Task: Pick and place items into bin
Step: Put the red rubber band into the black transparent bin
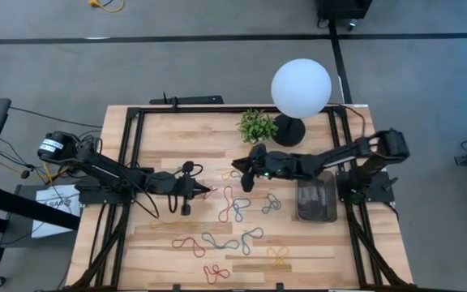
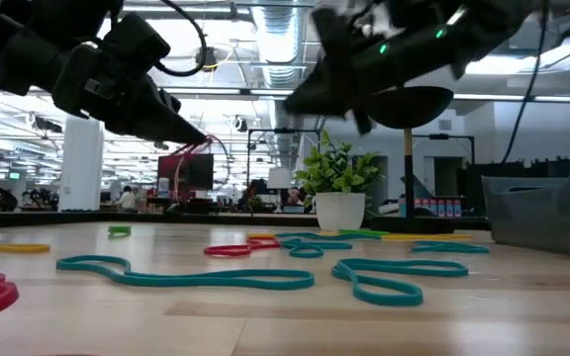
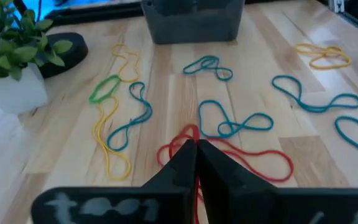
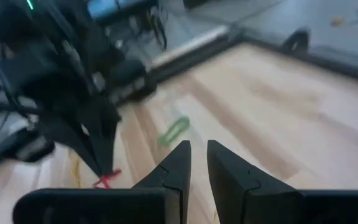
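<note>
A: We look across a pale wooden table in an open, ceiling-lit hall, with a small potted plant and a white globe lamp at the far edge.

B: And rubber bands lie loose all over the middle and near side: teal, red, yellow, two green.

A: We count roughly ten of them on the wood. The dark grey bin sits at the right side, below the right arm; we cannot tell what it holds.

B: Our left gripper is pinched tight on a red rubber band, which dangles from its tips above the table, left of the pile.

A: The right gripper hangs over the table's middle, fingers a narrow slot apart, nothing between them.

B: So we judge the job barely started: one band lifted, not yet carried to the bin, the rest waiting.
</note>
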Tool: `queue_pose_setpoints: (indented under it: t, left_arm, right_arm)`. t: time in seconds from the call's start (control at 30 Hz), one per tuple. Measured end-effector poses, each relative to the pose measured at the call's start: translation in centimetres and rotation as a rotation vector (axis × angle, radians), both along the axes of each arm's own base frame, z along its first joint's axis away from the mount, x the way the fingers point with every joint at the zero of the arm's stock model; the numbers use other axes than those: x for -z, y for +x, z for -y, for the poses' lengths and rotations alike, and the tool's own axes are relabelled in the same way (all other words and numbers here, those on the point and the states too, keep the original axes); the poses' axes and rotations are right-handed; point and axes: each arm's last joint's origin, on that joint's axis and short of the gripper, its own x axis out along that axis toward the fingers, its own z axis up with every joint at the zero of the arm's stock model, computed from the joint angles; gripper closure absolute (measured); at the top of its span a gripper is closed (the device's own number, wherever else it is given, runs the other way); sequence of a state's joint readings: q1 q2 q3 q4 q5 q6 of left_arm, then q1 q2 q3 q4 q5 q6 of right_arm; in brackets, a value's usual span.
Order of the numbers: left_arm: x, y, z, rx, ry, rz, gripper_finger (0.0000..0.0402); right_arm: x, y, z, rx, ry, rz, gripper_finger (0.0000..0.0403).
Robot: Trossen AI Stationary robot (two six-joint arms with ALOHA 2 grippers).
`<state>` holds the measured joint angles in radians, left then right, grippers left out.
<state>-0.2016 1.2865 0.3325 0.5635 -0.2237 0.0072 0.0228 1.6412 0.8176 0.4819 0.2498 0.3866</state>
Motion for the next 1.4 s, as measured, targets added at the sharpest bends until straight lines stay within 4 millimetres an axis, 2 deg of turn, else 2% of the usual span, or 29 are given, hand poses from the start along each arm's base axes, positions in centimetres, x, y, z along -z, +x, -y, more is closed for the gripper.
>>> queue_pose_setpoints:
  t: [0.07,0.2,0.33,0.6,0.77,1.03,1.27,1.4]
  left_arm:
    - [0.3,-0.1,0.0,-0.005,-0.006,-0.027,0.0401]
    - [0.5,-0.2,-0.1,-0.042,-0.014,-0.057,0.0401]
    - [0.5,-0.2,-0.2,-0.081,-0.011,-0.045,0.0401]
    - [0.2,-0.1,-0.2,-0.084,0.0,-0.015,0.0401]
    - [0.1,-0.1,-0.2,-0.07,0.034,-0.006,0.0401]
    - [-0.3,0.1,-0.2,-0.062,0.046,0.031,0.0401]
    - [-0.6,0.2,-0.1,-0.051,0.042,0.06,0.0401]
    - [-1.0,0.3,0.2,0.033,0.002,0.107,0.0401]
  right_arm:
    - [0.1,0.7,0.7,-0.057,0.035,-0.027,0.0355]
    - [-1.0,1.7,1.5,-0.187,0.063,-0.032,0.0355]
    - [-1.3,2.6,0.6,-0.28,-0.025,-0.022,0.0355]
    - [1.9,4.6,-1.9,-0.364,-0.162,-0.127,0.0355]
    - [1.4,5.9,-1.9,-0.36,-0.155,-0.118,0.0355]
    - [1.3,6.0,-3.2,-0.425,-0.153,-0.19,0.0355]
    - [1.4,6.0,-3.1,-0.434,-0.176,-0.201,0.0346]
    - [1.4,6.0,-2.9,-0.425,-0.177,-0.199,0.0335]
